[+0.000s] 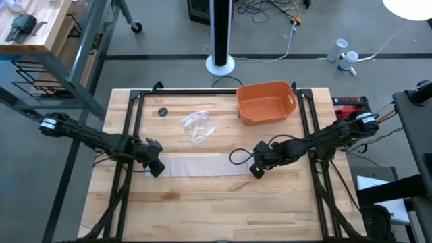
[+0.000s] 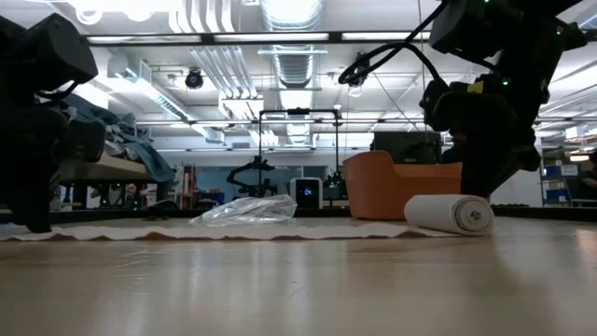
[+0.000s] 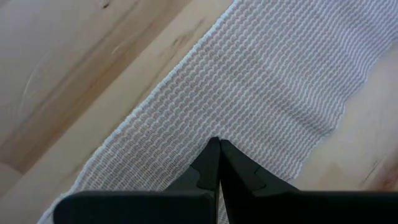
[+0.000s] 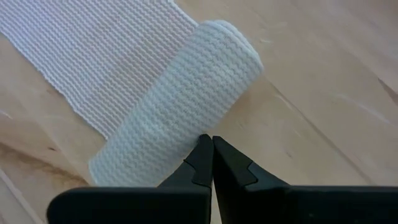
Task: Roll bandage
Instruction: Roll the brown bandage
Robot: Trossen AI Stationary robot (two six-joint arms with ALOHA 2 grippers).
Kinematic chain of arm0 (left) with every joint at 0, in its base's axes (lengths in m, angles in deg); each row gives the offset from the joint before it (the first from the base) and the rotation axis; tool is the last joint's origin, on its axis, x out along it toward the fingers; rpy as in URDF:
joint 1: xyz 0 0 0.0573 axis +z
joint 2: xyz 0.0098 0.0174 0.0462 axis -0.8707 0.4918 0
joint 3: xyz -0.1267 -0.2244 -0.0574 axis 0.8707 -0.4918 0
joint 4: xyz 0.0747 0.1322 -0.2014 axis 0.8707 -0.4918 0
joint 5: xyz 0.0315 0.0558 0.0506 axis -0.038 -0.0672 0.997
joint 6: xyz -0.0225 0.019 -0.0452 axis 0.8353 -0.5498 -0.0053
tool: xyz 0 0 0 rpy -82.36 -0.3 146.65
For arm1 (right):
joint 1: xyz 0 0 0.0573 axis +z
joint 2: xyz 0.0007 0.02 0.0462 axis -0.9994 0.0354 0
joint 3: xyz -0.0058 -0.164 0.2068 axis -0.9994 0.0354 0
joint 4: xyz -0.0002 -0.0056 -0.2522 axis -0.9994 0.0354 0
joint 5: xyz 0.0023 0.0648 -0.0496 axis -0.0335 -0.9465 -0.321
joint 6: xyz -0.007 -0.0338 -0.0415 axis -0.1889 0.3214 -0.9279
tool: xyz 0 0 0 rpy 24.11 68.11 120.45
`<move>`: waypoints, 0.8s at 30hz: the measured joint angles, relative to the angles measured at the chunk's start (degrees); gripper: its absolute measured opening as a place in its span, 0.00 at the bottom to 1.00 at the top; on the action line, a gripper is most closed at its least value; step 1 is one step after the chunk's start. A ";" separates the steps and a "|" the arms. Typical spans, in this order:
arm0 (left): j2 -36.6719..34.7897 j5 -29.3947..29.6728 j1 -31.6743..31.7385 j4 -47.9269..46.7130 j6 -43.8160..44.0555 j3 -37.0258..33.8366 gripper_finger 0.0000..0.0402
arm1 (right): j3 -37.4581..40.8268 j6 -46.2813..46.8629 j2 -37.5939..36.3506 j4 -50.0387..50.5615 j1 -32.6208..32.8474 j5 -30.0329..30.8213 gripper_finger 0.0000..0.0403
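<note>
Bandage (image 1: 199, 165) lies flat across the middle of the desk (image 1: 223, 209), strip running left to right, with a thick rolled end (image 2: 450, 214) at its right. Roll is already many turns thick; a long stretch of the strip is not yet wound.

Left hand (image 1: 154, 167) sits at the strip's left end, fingers pressed together, tips down on the gauze (image 3: 249, 93), gripping nothing. Looks like it's pinning the loose end.

Right hand (image 1: 257, 170) is at the roll, fingers also fully together, tips touching the roll's side (image 4: 186, 106), nothing held.

Step in hand, my read: push the roll leftward along the strip.
- keep the right tips low, behind the roll's middle, so it turns rather than slides
- push square to the strip or the roll will cone
- keep the left end pinned for tension, release late

Clear plastic wrapper (image 1: 198, 125) and orange tub (image 1: 266, 102) sit behind the strip, well apart from it.

No legible brand or label on the bandage, tub or wrapper. Small screen in the room behind shows a figure, too small to read.
</note>
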 joint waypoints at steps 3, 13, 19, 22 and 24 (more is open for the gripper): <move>-0.06 0.25 0.00 0.07 0.00 0.00 0.00 | 0.00 -0.24 1.64 -2.08 0.00 -0.04 0.00; -0.02 0.23 0.02 0.15 0.89 0.02 0.00 | -1.25 -1.28 1.88 -3.08 -0.14 0.02 0.00; -0.06 -1.30 0.04 -0.15 2.87 0.04 0.00 | -2.73 -2.57 1.93 -4.57 -0.15 0.33 0.00; -0.07 -1.53 0.04 -0.14 3.00 0.07 0.00 | -3.16 -2.94 2.24 -4.35 -0.15 0.61 0.00; -0.06 -1.71 0.04 -0.15 3.19 0.07 0.00 | -3.28 -3.17 2.24 -5.19 -0.20 0.66 0.00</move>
